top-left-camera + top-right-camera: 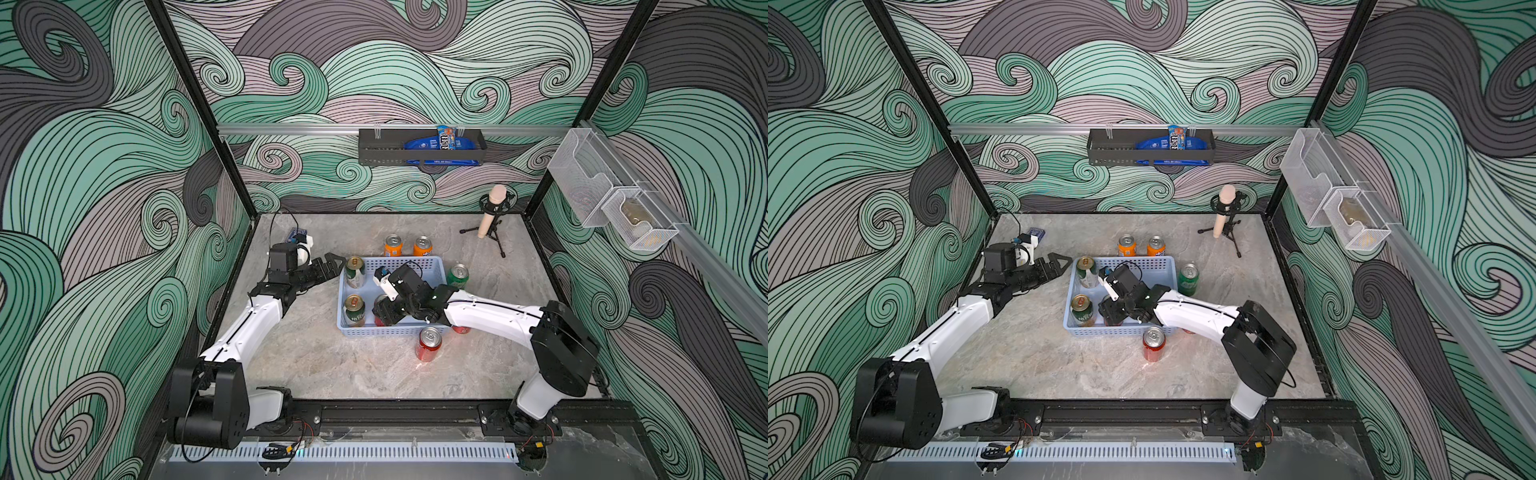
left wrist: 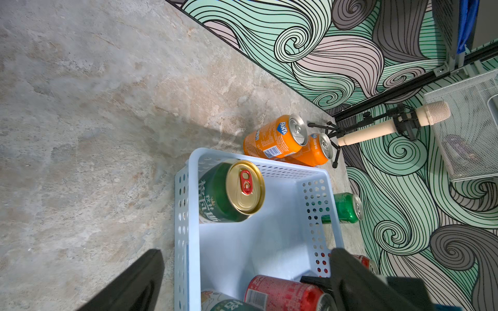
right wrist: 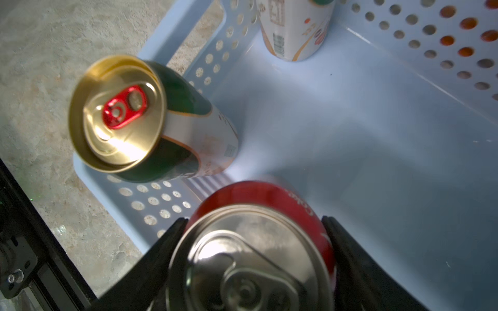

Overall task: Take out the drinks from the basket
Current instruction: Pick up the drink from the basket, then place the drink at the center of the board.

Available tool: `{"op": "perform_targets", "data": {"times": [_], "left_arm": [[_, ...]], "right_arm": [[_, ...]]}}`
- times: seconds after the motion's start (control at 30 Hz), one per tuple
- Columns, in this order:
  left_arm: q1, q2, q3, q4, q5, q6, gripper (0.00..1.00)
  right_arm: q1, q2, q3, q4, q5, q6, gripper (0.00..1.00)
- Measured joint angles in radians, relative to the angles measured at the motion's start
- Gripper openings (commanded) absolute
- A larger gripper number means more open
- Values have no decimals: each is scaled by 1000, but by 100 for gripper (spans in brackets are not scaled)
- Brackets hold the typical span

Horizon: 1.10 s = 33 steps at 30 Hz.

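The light-blue basket (image 1: 432,266) (image 1: 1163,262) sits mid-table. Two green-and-cream cans (image 1: 355,272) (image 1: 354,311) stand along its left side. My right gripper (image 1: 384,313) (image 3: 253,222) reaches down into the basket near its front wall and is shut on a red can (image 3: 253,258) (image 2: 283,293). My left gripper (image 1: 336,262) (image 2: 248,251) is open and empty just left of the basket. Outside the basket stand two orange cans (image 1: 392,246) (image 1: 422,246), a bright green can (image 1: 458,276) and a red can (image 1: 429,343). Another red can (image 1: 461,330) is mostly hidden under the right arm.
A microphone on a small tripod (image 1: 494,212) stands at the back right. A black wall rack (image 1: 422,145) hangs on the back wall, and white wire mesh bins (image 1: 602,195) on the right wall. A small blue-and-white item (image 1: 297,237) lies at the back left.
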Motion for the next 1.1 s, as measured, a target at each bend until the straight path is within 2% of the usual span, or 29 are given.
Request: {"op": "perform_targets", "data": {"times": [0.33,0.7,1.1], "left_arm": [[0,0,0,0,1,0,99],[0,0,-5,1,0,0,98],[0,0,-5,0,-5,0,98]], "right_arm": [[-30,-159,0,-4,5,24,51],[-31,-278,3,-55,-66,-2,51],[41,-386,-116,-60,-106,-14,50]]}}
